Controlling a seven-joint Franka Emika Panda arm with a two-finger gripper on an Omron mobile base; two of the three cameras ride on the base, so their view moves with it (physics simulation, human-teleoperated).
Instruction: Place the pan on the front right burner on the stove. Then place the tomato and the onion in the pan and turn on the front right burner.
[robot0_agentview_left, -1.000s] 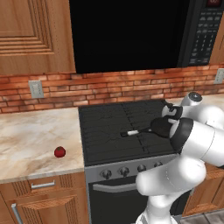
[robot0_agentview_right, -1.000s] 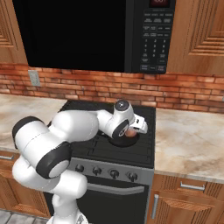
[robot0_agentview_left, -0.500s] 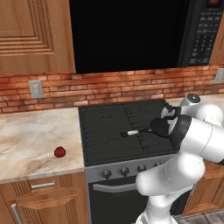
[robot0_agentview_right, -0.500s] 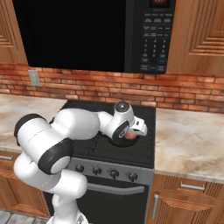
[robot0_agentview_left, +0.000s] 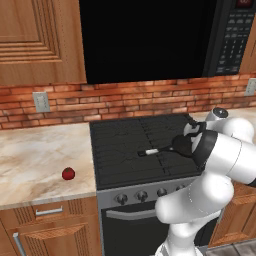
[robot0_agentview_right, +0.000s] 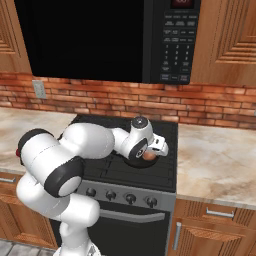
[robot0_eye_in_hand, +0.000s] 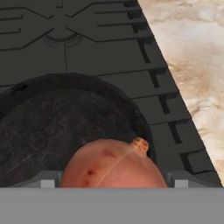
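One pan (robot0_eye_in_hand: 52, 127), one onion (robot0_eye_in_hand: 111, 166), one tomato (robot0_agentview_left: 68, 173).

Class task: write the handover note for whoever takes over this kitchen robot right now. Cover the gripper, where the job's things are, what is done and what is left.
Gripper: fingers spread wide either side of the onion, just over the pan; grip or release unclear.
Pan: on the stove's front right burner, handle pointing left.
Tomato: on the counter left of the stove.
Done: pan placed, onion at the pan.
Left: free the onion, fetch the tomato, turn on the burner.
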